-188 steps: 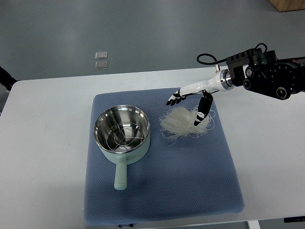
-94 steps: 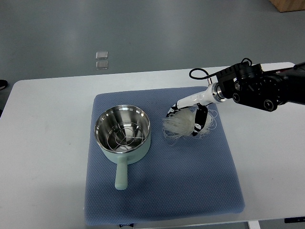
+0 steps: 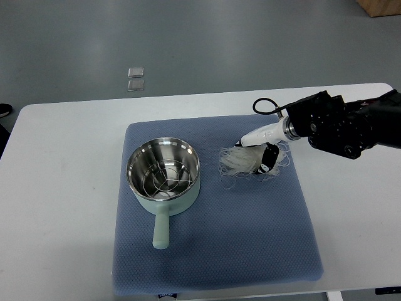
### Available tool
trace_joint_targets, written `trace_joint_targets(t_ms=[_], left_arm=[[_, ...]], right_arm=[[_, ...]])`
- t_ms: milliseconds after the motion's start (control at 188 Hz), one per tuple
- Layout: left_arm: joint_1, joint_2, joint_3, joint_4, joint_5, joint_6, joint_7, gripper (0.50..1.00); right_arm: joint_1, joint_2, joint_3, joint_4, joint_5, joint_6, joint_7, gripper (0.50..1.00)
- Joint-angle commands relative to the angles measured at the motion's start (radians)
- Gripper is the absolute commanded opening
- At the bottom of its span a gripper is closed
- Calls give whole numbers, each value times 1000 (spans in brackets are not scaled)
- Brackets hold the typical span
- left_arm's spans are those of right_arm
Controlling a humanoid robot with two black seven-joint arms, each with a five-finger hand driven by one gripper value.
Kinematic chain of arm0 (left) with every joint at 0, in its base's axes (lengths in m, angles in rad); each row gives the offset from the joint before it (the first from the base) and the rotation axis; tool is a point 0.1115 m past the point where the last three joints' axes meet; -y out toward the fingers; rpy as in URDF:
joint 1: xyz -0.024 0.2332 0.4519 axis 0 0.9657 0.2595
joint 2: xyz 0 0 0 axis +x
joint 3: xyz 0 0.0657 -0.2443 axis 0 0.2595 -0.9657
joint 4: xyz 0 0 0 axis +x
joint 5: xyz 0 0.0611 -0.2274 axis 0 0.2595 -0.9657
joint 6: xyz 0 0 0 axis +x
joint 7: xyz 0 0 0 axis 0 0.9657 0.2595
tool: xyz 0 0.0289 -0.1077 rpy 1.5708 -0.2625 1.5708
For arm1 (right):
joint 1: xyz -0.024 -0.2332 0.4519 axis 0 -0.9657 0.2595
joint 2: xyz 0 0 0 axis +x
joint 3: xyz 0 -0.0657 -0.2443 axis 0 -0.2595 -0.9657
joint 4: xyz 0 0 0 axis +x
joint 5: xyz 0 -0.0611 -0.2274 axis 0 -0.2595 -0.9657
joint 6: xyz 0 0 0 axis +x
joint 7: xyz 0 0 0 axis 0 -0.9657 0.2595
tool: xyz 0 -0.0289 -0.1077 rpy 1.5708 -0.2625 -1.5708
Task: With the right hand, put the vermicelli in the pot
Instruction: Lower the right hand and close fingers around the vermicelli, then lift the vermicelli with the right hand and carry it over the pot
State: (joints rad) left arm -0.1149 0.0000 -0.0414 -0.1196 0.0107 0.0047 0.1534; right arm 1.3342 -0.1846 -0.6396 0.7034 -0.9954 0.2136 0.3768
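Right hand (image 3: 255,149) is seen reaching in from the right edge, lowered onto the vermicelli (image 3: 245,160); fingers (image 3: 269,157) are curled down into and around the pale tangle, so the bundle is gripped, though how firmly cannot be told. The vermicelli is seen resting on the blue mat (image 3: 250,238), right of the pot (image 3: 164,175) and apart from it. The pot is set upright on the mat's left half, steel interior with a wire rack inside, mint handle pointed toward the camera side. The mat is spread on a white table (image 3: 56,207)
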Motion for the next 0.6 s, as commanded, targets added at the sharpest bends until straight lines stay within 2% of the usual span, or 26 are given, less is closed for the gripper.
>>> trace_joint_targets(t_ms=[0,165,357,597], left_arm=[[0,0,0,0,0,0,0,1000],[-2,0,0,0,0,0,0,1000],[-2,0,0,0,0,0,0,1000],[-2,0,2,0,0,0,0,1000]], right_arm=[[5,-1,1,-2,0,-36,-9,500],[63,-16,44,2,24,-62,-7,500],[149,-41,126,27,32,-46,-7,500],[275,-16,144,127,103,-29,-7,500]])
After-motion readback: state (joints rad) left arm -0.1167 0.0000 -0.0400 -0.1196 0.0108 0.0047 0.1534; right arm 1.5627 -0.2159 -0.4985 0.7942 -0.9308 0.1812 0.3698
